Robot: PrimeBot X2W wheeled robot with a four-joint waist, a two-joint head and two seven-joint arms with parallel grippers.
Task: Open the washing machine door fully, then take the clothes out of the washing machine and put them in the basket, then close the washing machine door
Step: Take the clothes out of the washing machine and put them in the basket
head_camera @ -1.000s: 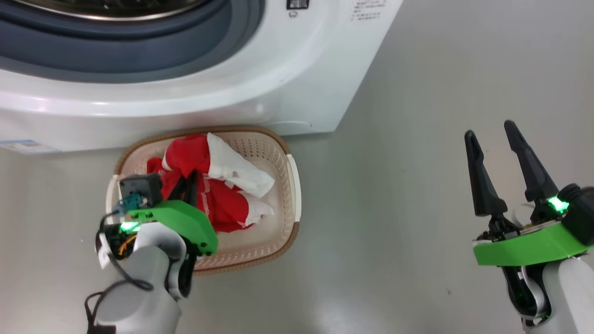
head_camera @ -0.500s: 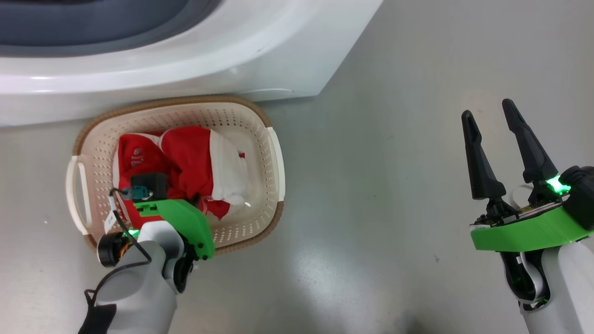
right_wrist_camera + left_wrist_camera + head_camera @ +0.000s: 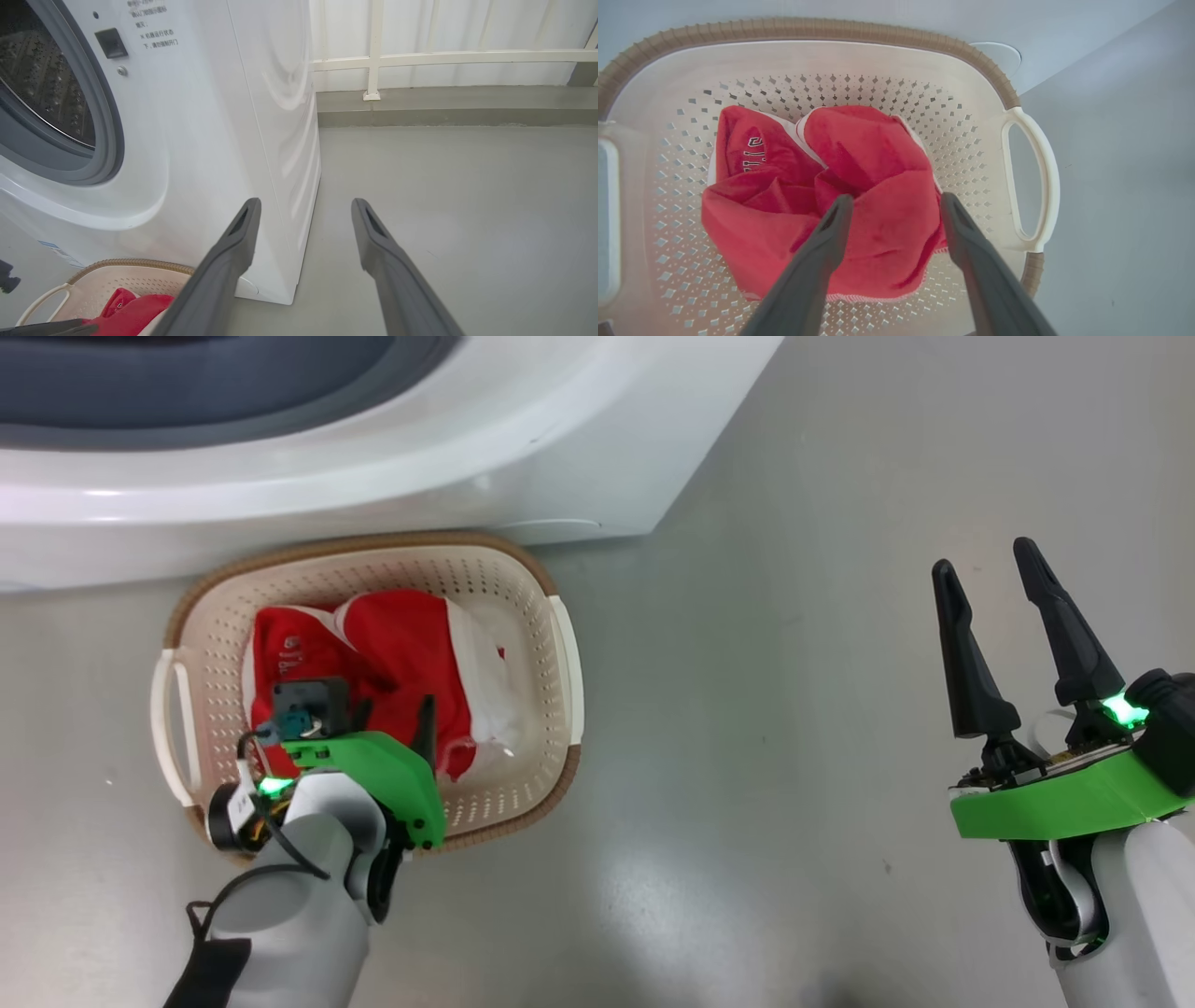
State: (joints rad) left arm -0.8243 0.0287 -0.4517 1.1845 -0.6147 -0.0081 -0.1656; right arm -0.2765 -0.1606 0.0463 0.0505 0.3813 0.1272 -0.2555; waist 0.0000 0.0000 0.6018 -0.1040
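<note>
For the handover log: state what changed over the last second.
The left pincer lowered the red-and-white clothes into the basket and opened, letting them go; they now lie there beneath its spread fingers. The right pincer stayed open over the floor, and the basket stayed beside the washing machine.

Your left gripper (image 3: 394,707) and right gripper (image 3: 982,555) carry long dark tapered fingers (image 3: 963,663); behind the jaws, green mounts (image 3: 1055,807), glowing green lights (image 3: 1120,712), pale forearms (image 3: 280,924), black cables (image 3: 303,868)
</note>
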